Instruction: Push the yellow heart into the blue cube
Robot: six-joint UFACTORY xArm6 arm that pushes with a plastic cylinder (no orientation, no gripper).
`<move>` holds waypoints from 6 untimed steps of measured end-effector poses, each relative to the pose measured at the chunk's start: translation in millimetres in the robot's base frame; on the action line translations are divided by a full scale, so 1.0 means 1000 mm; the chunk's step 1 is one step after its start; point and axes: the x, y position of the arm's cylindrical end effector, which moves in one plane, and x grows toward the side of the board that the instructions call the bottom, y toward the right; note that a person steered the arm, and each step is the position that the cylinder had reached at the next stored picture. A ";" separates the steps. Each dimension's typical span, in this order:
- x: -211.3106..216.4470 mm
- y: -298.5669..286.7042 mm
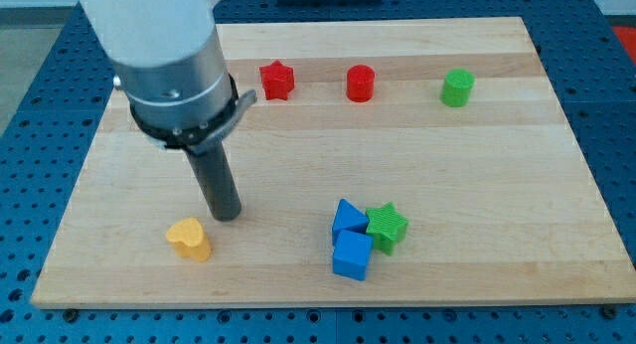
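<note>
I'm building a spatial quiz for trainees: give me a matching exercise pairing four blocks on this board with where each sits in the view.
Things:
1. yellow heart block
2. green cylinder block
3. red star block
4. blue cube block

Places:
A. top right
B. bottom, right of centre, beside a green star block
C. bottom left, just below-left of my tip
D. top, left of a red cylinder block

Pairs: 1-C, 2-A, 3-D, 4-B

Red star [277,81], green cyl. [457,88]
</note>
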 end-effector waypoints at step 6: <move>0.046 -0.005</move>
